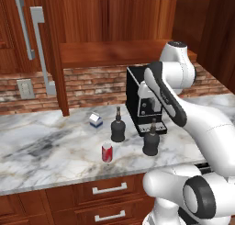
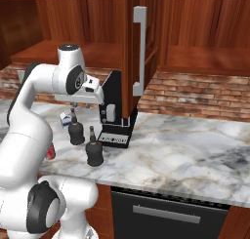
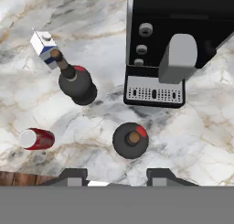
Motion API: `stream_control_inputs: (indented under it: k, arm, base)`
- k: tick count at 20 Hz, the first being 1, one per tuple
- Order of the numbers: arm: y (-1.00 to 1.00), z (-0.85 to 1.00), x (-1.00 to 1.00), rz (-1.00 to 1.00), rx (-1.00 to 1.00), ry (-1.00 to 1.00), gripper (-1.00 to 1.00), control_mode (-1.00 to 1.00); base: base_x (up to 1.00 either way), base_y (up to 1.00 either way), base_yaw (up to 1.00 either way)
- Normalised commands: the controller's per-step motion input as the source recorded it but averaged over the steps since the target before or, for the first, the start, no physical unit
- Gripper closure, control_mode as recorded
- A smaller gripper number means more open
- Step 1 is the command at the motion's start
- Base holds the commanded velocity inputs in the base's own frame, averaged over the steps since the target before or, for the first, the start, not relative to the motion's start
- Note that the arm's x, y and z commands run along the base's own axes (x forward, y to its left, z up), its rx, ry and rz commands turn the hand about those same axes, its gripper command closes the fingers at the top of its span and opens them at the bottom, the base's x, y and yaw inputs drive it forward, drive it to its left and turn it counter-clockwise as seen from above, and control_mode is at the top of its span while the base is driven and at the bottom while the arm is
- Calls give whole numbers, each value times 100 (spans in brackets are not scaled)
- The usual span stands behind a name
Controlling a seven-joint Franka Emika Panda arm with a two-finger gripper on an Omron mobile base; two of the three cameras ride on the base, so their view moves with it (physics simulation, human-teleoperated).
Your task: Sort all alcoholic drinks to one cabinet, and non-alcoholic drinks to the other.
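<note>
Polished stone, dark glass and reddish wood

The worktop (image 1: 46,146) is seen as glossy veined marble; the two bottles (image 3: 77,86) (image 3: 130,140) as dark smooth glass, the cabinets (image 1: 55,40) as grained reddish wood, the can (image 1: 107,152) as metal.

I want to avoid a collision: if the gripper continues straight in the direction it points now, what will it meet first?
Probably the nearer dark bottle: the hand view looks straight down on its cap, just ahead of the gripper. Height above it is unclear; beside it lies only the marble counter.
</note>
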Motion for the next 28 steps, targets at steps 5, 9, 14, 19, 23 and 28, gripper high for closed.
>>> stream_control_inputs:
  k: [5,9,14,19,23,28]
  arm:
    - [2,-3,-12,0,-2,0,-100,-100]
    - [0,-39,-34,0,-20,0,-100,-100]
    - [-21,-67,-79,-2,-14,-5,-100,-100]
    - [-28,-56,-78,-11,-1,-5,-100,-100]
    - [-5,-49,-13,-12,2,0,-100,-100]
    - [1,-44,17,-3,0,0,-100,-100]
  base:
    - [0,0,0]
    - [0,0,0]
    - [0,0,0]
    - [0,0,0]
    - [0,0,0]
    - [0,0,0]
